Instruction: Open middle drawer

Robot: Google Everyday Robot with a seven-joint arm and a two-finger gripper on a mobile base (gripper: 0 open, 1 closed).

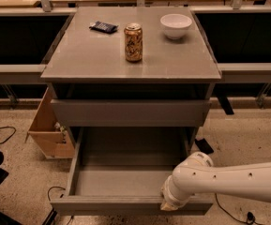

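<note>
Gripper [169, 204] sits at the front lip of the middle drawer [121, 181], right of centre; gripping or not, can't tell. Drawer stands pulled out, front running left-right, box reaching back from gripper under cabinet [90, 55].

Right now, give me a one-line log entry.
middle drawer: open | end effector: at its front edge, right side | top: can, bowl
</note>
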